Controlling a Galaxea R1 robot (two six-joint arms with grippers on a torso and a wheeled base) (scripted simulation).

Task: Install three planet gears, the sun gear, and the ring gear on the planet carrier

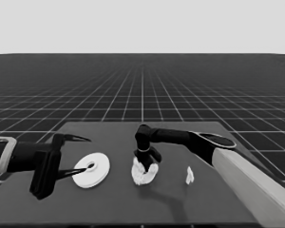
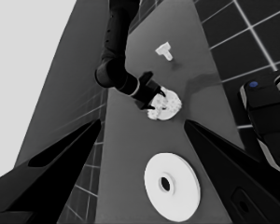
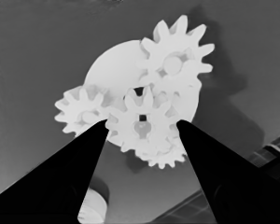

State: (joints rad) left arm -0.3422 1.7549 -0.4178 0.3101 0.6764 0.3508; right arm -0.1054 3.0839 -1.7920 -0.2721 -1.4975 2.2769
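The smaller round part (image 1: pixel 143 176) lies mid-table with toothed gears on it. In the right wrist view one gear (image 3: pixel 177 60) and another (image 3: pixel 81 112) sit on the smaller round part (image 3: pixel 116 65). A third (image 3: pixel 165 156) shows partly behind the centre gear (image 3: pixel 142 123). My right gripper (image 3: pixel 142 122) is shut on that centre gear, a fingertip touching its teeth on each side. In the head view the right gripper (image 1: pixel 147 164) points down onto the stack. The larger round part (image 1: pixel 91 169) lies to the left, under the open fingers of my waiting left gripper (image 1: pixel 89 153).
A thin white piece (image 1: pixel 189 175) lies on the table right of the stack, under the right arm's forearm (image 1: pixel 247 175). The left wrist view shows the larger round part (image 2: pixel 171 186), the stack (image 2: pixel 165 106) and dark machinery (image 2: pixel 266 112) past the table's edge.
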